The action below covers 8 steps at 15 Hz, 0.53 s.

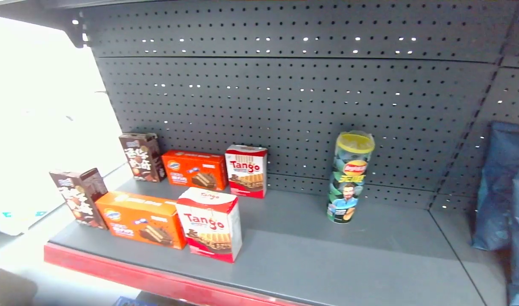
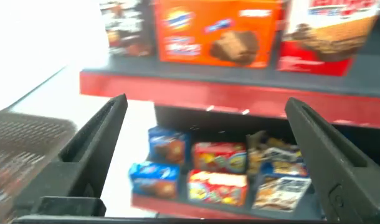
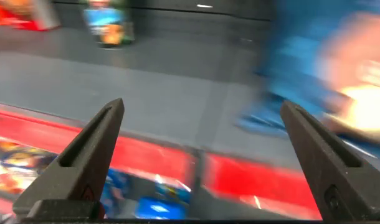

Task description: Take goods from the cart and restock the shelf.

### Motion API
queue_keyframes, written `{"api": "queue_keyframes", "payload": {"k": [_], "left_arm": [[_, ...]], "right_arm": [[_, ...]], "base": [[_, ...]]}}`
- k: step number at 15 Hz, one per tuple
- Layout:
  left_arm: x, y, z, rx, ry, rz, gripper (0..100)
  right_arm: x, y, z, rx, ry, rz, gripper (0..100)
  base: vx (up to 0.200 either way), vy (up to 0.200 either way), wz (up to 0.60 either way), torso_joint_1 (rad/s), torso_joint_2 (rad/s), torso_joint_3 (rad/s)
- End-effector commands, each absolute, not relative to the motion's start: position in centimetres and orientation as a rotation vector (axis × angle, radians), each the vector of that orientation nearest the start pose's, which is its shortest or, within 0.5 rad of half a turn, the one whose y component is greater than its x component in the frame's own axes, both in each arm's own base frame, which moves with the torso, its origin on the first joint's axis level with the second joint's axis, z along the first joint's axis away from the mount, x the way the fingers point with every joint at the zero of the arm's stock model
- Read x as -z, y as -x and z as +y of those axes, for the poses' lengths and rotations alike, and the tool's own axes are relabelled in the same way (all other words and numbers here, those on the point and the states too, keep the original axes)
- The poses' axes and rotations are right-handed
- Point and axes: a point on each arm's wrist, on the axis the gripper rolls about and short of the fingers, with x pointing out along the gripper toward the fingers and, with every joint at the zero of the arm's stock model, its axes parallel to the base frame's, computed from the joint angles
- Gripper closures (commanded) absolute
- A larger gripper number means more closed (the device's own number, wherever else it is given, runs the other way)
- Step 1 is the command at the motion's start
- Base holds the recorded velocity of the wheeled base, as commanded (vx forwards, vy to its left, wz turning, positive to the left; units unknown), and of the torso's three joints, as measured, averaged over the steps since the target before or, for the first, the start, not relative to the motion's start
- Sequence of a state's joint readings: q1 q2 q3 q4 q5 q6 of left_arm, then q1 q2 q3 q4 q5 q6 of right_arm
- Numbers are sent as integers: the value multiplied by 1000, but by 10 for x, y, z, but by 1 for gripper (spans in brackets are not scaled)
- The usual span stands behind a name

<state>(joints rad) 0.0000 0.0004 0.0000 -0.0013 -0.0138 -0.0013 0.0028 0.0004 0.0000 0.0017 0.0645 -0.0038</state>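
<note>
Six snack boxes [image 1: 140, 221] stand at the left of the shelf [image 1: 327, 255], a chip can [image 1: 349, 178] mid-shelf, blue bags [image 1: 504, 187] at right; restocking looks well short of done. Left gripper [image 2: 205, 102] and right gripper [image 3: 202, 104] hang spread wide, empty, at the shelf edge.

Shelf [image 1: 327, 259]: grey deck with a red front edge and a dark perforated back panel.

Front row, lower left of the frame, along the edge, standing upright and close together:
- front brown box [image 1: 78, 197]
- front orange box [image 1: 140, 219], laid lengthwise
- front red-and-white box [image 1: 210, 229]

Back row, middle left, against the panel, in the same order:
- rear brown box [image 1: 141, 156]
- rear orange box [image 1: 195, 169]
- rear red-and-white box [image 1: 246, 171]

Chip can [image 1: 349, 178]: tall cylinder with a yellow lid, upright. It stands alone right of centre, well apart from the boxes.

Blue bags [image 1: 504, 187]: at the right edge, in the next bay.
</note>
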Motion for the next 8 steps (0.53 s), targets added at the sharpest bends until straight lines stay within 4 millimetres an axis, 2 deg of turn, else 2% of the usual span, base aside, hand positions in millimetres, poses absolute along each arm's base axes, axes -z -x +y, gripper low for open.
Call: {"api": "queue_keyframes", "payload": {"k": [1, 8], "left_arm": [[-76, 23, 0, 14, 2, -2, 0], [-76, 23, 0, 14, 2, -2, 0]], "right_arm": [[-75, 23, 1, -69, 3, 1, 0], [-75, 23, 1, -67, 3, 1, 0]], "base": [[0, 0, 600, 2, 2, 7], [0, 0, 600, 2, 4, 2]]}}
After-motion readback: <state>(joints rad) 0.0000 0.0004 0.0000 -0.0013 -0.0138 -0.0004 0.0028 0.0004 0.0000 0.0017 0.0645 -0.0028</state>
